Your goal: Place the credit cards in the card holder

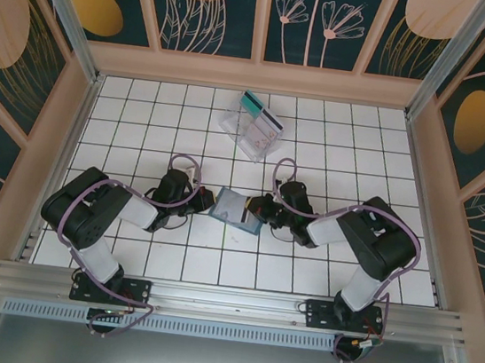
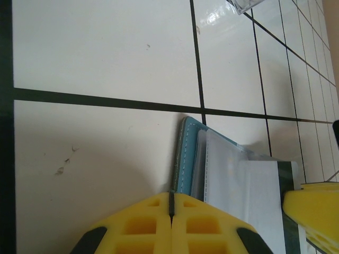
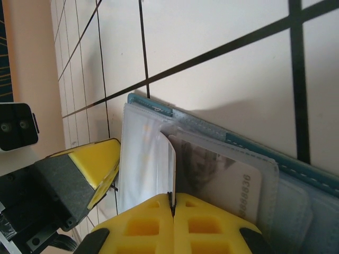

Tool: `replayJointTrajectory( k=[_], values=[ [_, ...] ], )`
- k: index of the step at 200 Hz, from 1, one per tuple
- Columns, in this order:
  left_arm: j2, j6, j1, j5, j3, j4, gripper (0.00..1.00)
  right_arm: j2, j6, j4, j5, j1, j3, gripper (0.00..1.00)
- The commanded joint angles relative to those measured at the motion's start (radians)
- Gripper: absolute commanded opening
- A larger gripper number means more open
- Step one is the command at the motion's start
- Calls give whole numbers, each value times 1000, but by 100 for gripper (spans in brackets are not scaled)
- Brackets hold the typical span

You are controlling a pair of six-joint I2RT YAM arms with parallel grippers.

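Note:
The card holder (image 1: 237, 208) lies open on the tiled table between both grippers, blue-grey inside with clear sleeves. My left gripper (image 2: 170, 198) is shut on the dark-teal cover edge of the card holder (image 2: 188, 159). My right gripper (image 3: 171, 198) is shut on the end of a whitish credit card with a dark stripe, partly in a sleeve of the card holder (image 3: 145, 153). A pale card with raised digits (image 3: 233, 180) sits in a pocket beside that card. Farther back, a teal credit card (image 1: 253, 103) and a whitish credit card with a dark stripe (image 1: 272, 119) stand in the clear tray.
The clear plastic tray (image 1: 247, 135) sits at the back middle of the table, and its corner (image 2: 249, 5) shows at the top of the left wrist view. Patterned walls enclose the table on three sides. The right gripper's yellow finger (image 2: 312, 203) is close beside the holder.

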Motion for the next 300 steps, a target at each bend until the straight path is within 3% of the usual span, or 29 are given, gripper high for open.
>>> replayJointTrajectory(
  k=[1, 96, 228, 278, 300],
  values=[
    [38, -22, -37, 73, -46, -176, 0, 8, -26, -42, 39, -8, -5, 0],
    [38, -29, -40, 75, -52, -168, 0, 72, -62, -3, 104, 15, 32, 0],
    [50, -33, -65, 69, -31, -171, 0, 155, -222, -313, 204, 148, 258, 0],
    [52, -19, -65, 57, -26, -196, 0, 41, -296, -481, 270, 139, 279, 36],
    [63, -18, -65, 58, -21, -194, 0, -8, -352, -592, 284, 120, 319, 43]
  ],
)
